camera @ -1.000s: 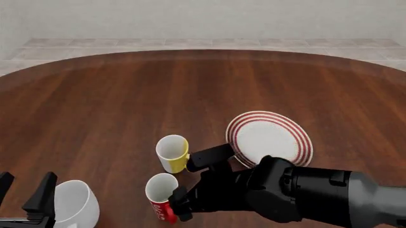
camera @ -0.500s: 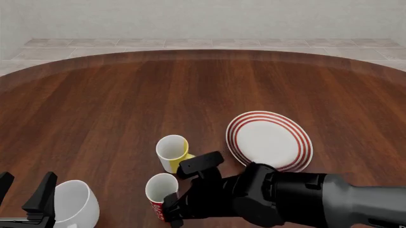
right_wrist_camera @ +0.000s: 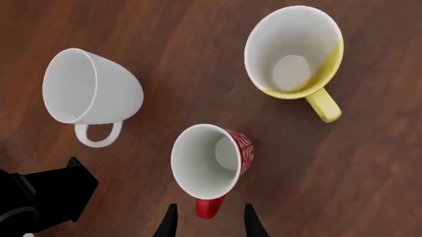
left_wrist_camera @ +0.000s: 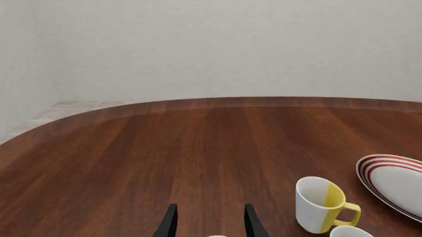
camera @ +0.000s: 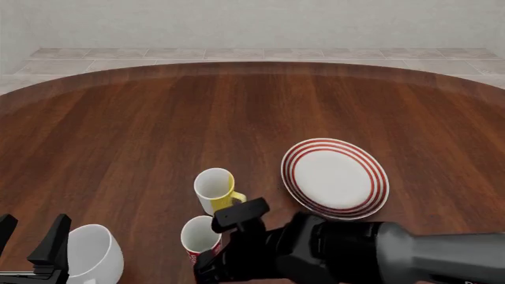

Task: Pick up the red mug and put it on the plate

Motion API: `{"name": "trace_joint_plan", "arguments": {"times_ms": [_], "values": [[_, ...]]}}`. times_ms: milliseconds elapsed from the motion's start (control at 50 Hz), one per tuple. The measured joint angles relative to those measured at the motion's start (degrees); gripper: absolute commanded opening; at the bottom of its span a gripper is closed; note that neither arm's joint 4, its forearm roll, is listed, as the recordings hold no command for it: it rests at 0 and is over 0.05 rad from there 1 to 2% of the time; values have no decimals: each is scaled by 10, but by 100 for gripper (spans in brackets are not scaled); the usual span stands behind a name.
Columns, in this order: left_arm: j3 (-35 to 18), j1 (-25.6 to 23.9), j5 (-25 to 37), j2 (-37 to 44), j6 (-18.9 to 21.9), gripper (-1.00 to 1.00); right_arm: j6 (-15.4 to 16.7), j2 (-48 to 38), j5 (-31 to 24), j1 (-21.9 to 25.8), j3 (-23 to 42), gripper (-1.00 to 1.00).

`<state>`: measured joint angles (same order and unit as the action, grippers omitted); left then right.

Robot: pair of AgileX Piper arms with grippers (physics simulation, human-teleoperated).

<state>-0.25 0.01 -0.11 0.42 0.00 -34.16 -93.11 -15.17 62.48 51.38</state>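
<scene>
I count three mugs and one plate (camera: 335, 177), red mug (right_wrist_camera: 211, 160) upright beside yellow mug (right_wrist_camera: 295, 52), handle toward my open right gripper (right_wrist_camera: 207, 224), left gripper (left_wrist_camera: 208, 224) open, empty.

I am working in a bare simulated room: a round dark wooden table (camera: 158, 130) is filling my view, beige floor tiles (camera: 236, 54) are showing beyond its far edge, and a plain pale wall (camera: 252, 23) is rising behind.
</scene>
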Motion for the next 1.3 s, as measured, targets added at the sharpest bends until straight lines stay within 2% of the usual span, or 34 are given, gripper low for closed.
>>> {"name": "trace_joint_plan", "arguments": {"times_ms": [540, 560, 900, 1060, 1300], "values": [[0, 0, 0, 0, 0, 100, -27, -37, 22, 16, -8, 100], [0, 0, 0, 0, 0, 100, -28, -38, 22, 16, -8, -100], [0, 0, 0, 0, 0, 100, 17, -22, 16, -9, -13, -100], [0, 0, 0, 0, 0, 100, 48, -3, 6, -27, -9, -100], [0, 0, 0, 0, 0, 100, 104, 27, -14, -19, 22, -100]]}}
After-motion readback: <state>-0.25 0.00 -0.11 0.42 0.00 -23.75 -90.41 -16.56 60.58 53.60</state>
